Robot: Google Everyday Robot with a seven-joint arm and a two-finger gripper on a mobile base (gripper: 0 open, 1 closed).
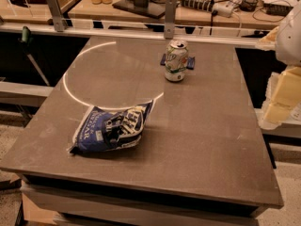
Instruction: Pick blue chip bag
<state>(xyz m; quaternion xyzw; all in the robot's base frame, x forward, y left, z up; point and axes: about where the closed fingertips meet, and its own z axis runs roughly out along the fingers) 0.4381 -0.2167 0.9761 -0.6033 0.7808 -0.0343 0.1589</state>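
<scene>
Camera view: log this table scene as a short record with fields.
surface: table, grey-brown top
target: blue chip bag, crumpled, lying front left, untouched
other: soda can, upright near the back, apart from the bag
behind can: small flat dark blue object
effector: gripper, at the view's right edge, beyond the table's right side, far from the bag

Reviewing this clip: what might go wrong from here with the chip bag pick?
1. The blue chip bag lies crumpled and flat near the front-left edge of the table; a grasp may slip or push it off.
2. The end effector sits at the right frame edge, beside the table; its sweep across might clip the soda can.
</scene>
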